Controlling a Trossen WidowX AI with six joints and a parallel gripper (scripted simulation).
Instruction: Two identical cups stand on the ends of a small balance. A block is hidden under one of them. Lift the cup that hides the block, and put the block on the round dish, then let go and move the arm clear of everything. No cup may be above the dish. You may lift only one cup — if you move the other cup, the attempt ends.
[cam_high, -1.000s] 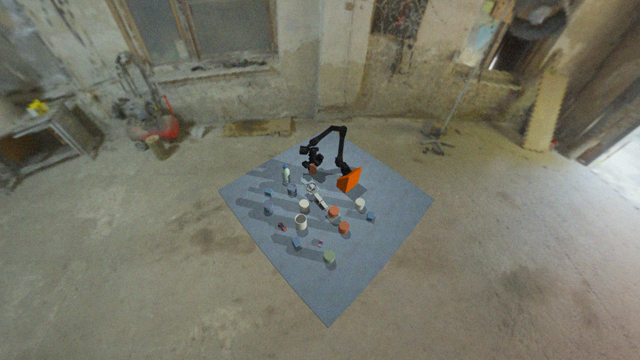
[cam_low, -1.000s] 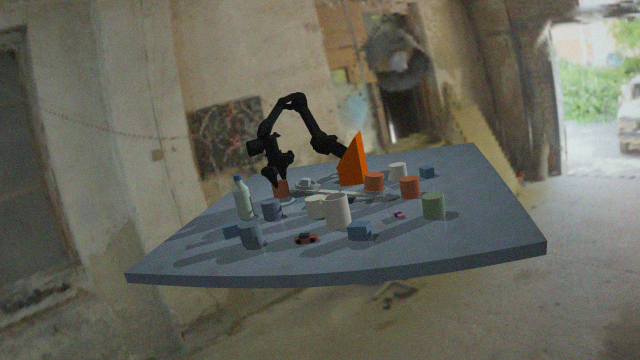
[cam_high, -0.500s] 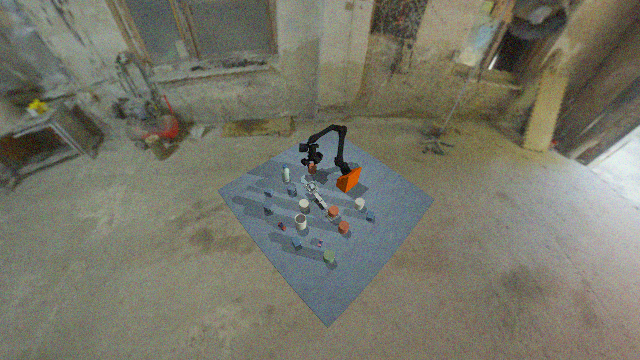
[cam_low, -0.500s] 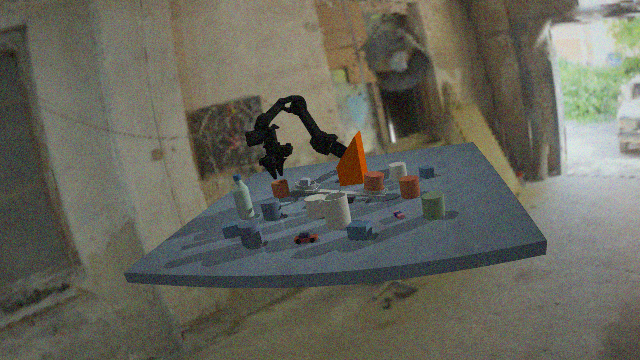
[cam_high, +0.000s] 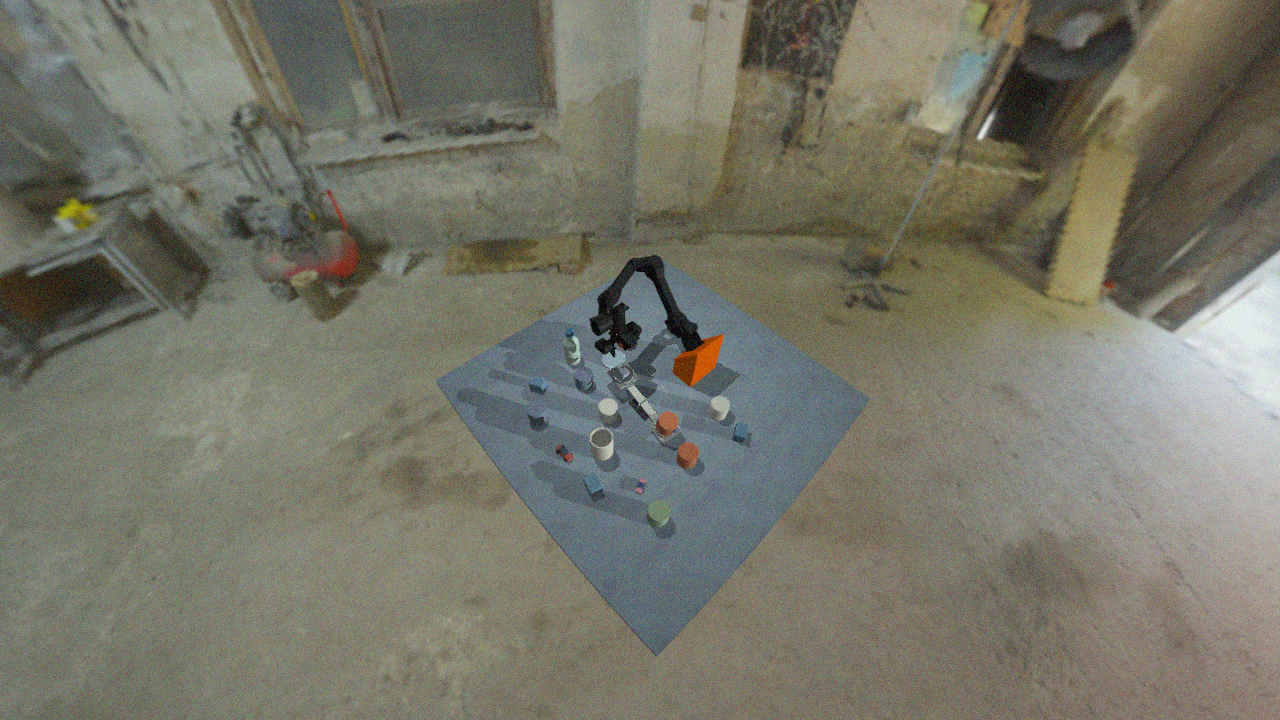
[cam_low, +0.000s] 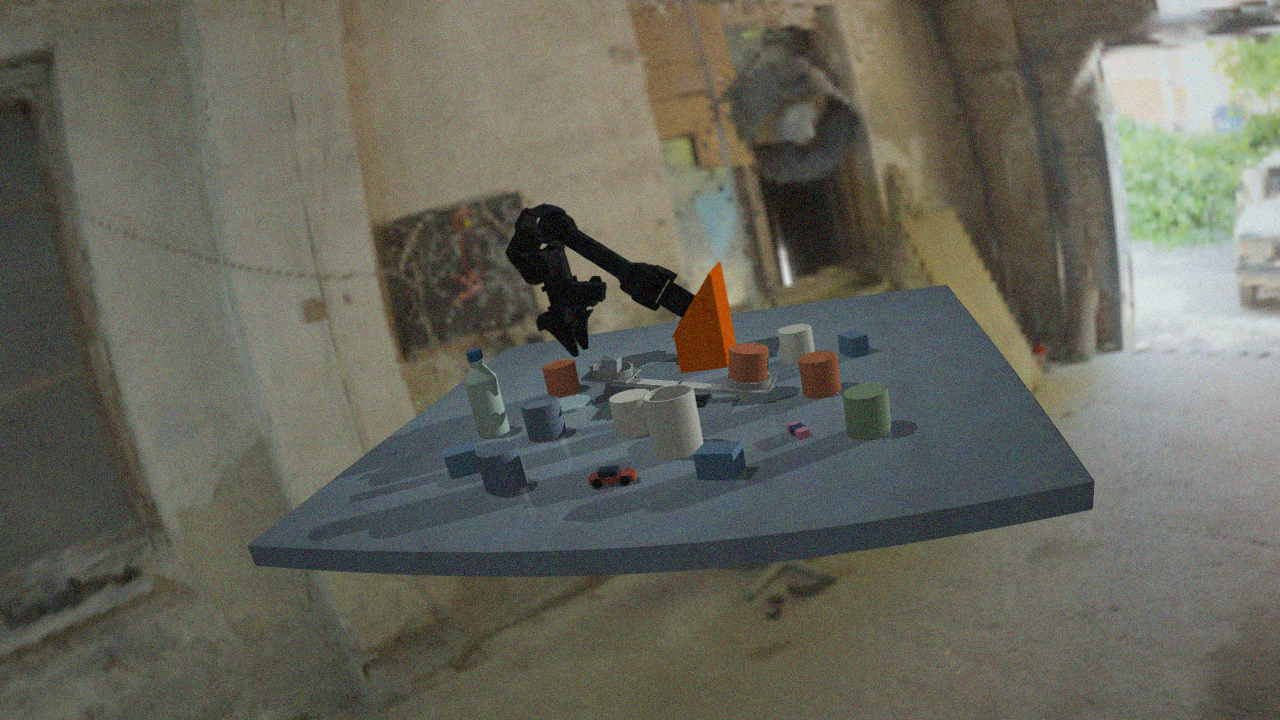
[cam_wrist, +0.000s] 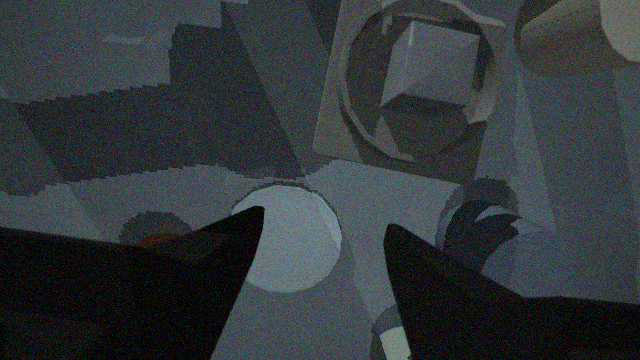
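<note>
Blue-grey tabletop (cam_low: 939, 465), square slab. Standing on it: white bottle (cam_low: 485, 396) near left back, orange wedge (cam_low: 705, 324) by the arm base, open cream cup (cam_low: 674, 420) mid-front, green cylinder (cam_low: 866, 410) to the right, orange cylinder (cam_low: 818, 373), small red toy car (cam_low: 612, 476), blue cube (cam_low: 718, 458). Balance (cam_low: 680, 383) lies centre; pale round dish (cam_wrist: 292, 240) flat just beside its left end.

A derelict room with peeling plaster walls (cam_high: 626, 134); a grimy window (cam_high: 393, 62); a stained concrete floor (cam_high: 223, 537); daylight enters, apparently, through a doorway (cam_low: 1190, 179).
</note>
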